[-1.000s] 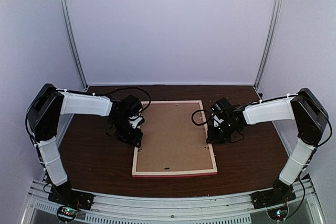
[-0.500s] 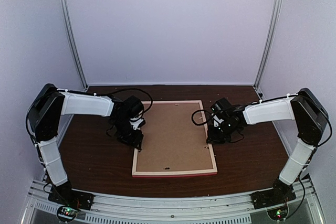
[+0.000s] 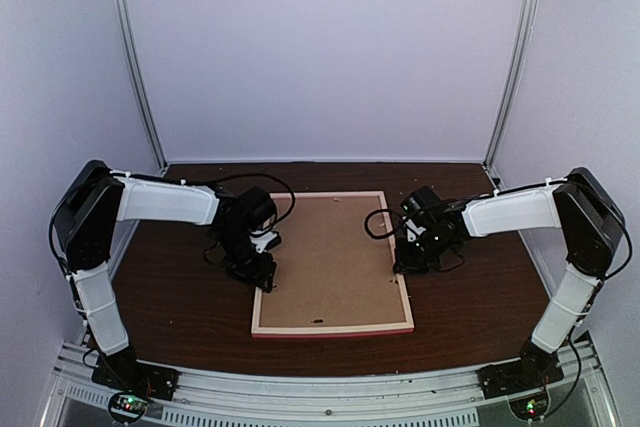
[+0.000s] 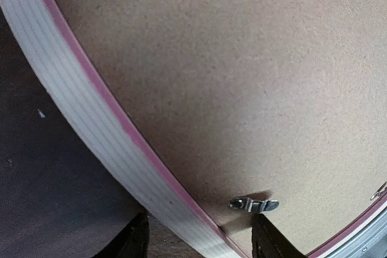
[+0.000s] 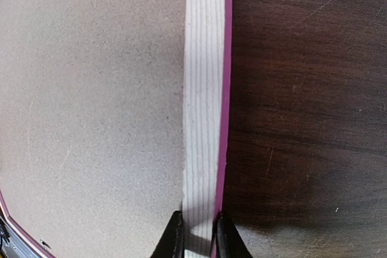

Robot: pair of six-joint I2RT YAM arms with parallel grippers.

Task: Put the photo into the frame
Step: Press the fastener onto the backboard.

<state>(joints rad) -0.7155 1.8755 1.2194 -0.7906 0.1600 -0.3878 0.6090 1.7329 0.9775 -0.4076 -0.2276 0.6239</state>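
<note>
Top view: frame [image 3: 333, 328] lies back-up at worktop [image 3: 170, 297] centre, w/ brown backing board [image 3: 335, 257] inside. Only left wrist cam shows a metal turn clip [image 4: 254, 204] on the board. Left claw [image 4: 199, 243]: widely released, fingers astride frame's 9 o'clock rail, contact unclear. Right claw [image 5: 198, 237]: clenched on the 3 o'clock rail.

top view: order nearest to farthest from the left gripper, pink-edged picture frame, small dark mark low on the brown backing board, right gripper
1. pink-edged picture frame, left rail at the left gripper
2. small dark mark, by the near rail
3. right gripper, at the opposite right rail
</note>
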